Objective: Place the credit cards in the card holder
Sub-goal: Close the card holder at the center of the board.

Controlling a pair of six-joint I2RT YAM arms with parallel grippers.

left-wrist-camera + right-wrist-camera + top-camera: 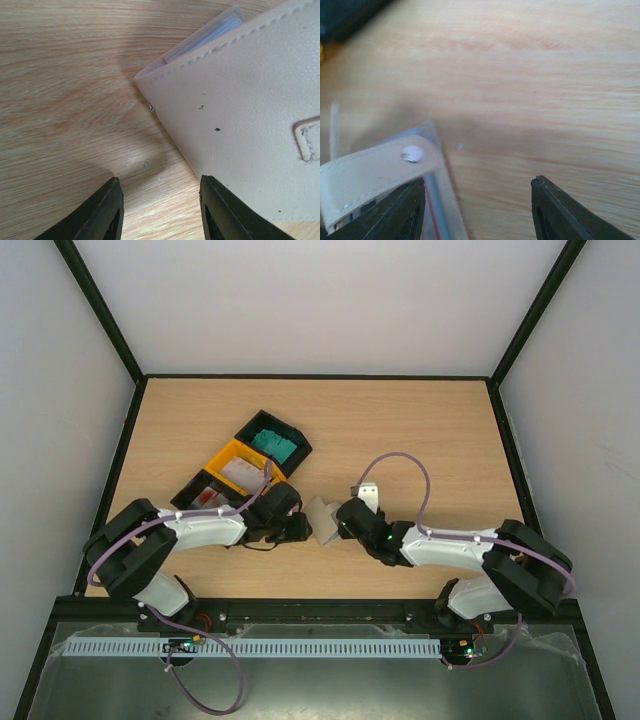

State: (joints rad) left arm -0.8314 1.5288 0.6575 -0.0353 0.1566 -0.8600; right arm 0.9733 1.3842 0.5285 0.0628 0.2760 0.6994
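Observation:
The beige card holder [322, 518] lies on the table between my two grippers. In the left wrist view it [240, 115] fills the right side, and a clear sleeve edge [205, 35] sticks out of its top. My left gripper [160, 212] is open and empty, its right finger beside the holder's edge; it also shows in the top view [300, 528]. My right gripper [477, 212] is open, also seen from above [345, 520]. The holder's strap with a silver snap [412, 153] lies over its left finger. Thin card edges [434, 212], one with a red line, show under the strap.
Three tray bins stand at the back left: a black one with teal cards [272, 443], a yellow one with white cards [240, 472] and a black one with red-marked cards [205, 495]. A small whitish piece [370, 496] is fixed to my right gripper.

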